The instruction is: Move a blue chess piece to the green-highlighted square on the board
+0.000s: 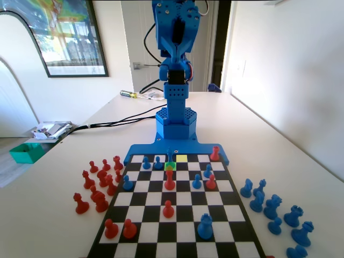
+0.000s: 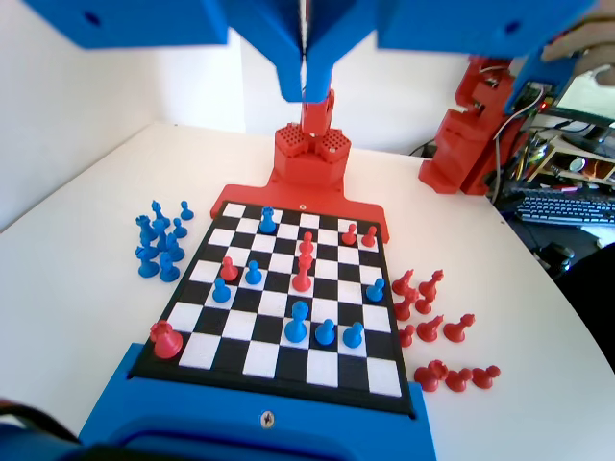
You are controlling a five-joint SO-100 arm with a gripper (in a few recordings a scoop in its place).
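The slim blue chess piece (image 1: 170, 157) (image 2: 299, 322) stands upright on the green-highlighted square (image 1: 170, 167), in the board's second row from the arm. Two small blue pawns (image 1: 152, 162) stand beside it in that row. The board (image 1: 115, 215) (image 2: 288, 376) lies in front of the blue arm's base. My gripper (image 1: 174, 51) (image 2: 306, 67) hangs high above the base, well away from the piece. Its jaws are pressed together with nothing between them.
A pale yellow square (image 1: 181, 158) lies in the row nearest the arm. Red pieces (image 1: 169, 180) and a big wide blue piece (image 1: 205, 226) stand on the board. Off the board are red pieces (image 1: 99, 185) on the left and blue pieces (image 1: 274, 207) on the right. A green bin (image 1: 24, 152) is at far left.
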